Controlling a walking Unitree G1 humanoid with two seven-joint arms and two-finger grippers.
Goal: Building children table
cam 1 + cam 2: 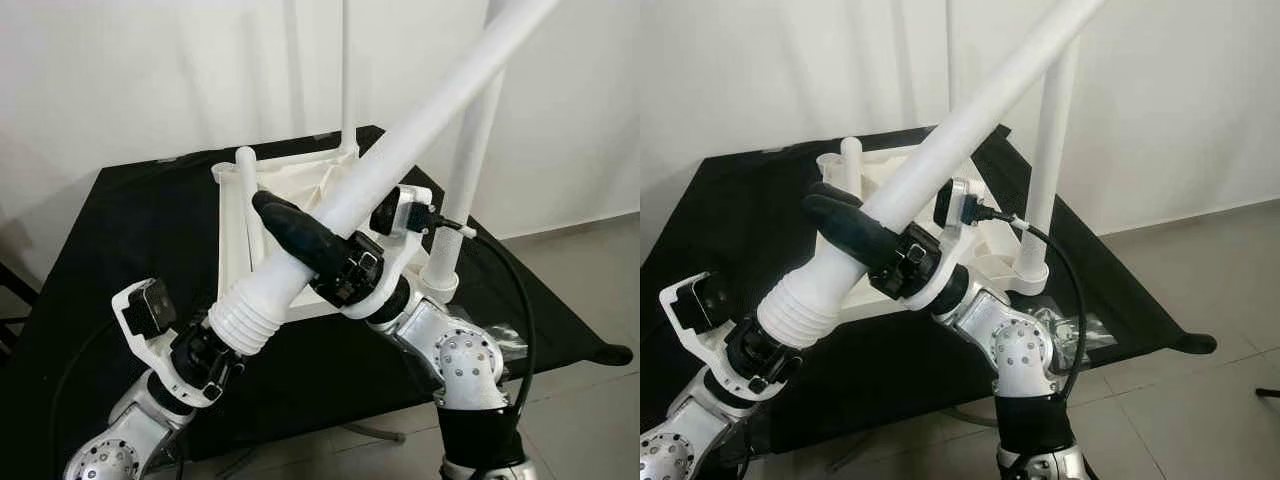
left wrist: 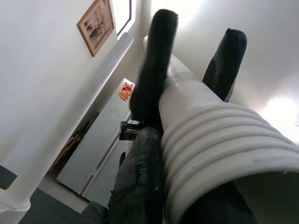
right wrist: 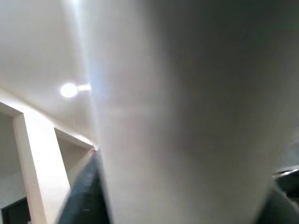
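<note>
A long white table leg [image 1: 400,150] slants up to the right across the view, its ribbed threaded end [image 1: 245,315] lowest. My left gripper [image 1: 222,347] is shut on the rim of that ribbed end, with one black finger inside the hollow opening and one outside. Higher up the shaft, my right gripper [image 1: 285,230] is shut on the leg, one black finger lying over the top. Behind lies the upturned white tabletop [image 1: 232,225]. One fitted leg [image 1: 465,170] rises at its near right corner, a second leg [image 1: 345,80] at the back, and a loose white leg lies along the left side.
The tabletop rests on a black-covered table [image 1: 110,230] against a white wall. A clear plastic bag [image 1: 1080,330] lies on the cloth near my right arm. Grey tiled floor [image 1: 590,300] lies to the right.
</note>
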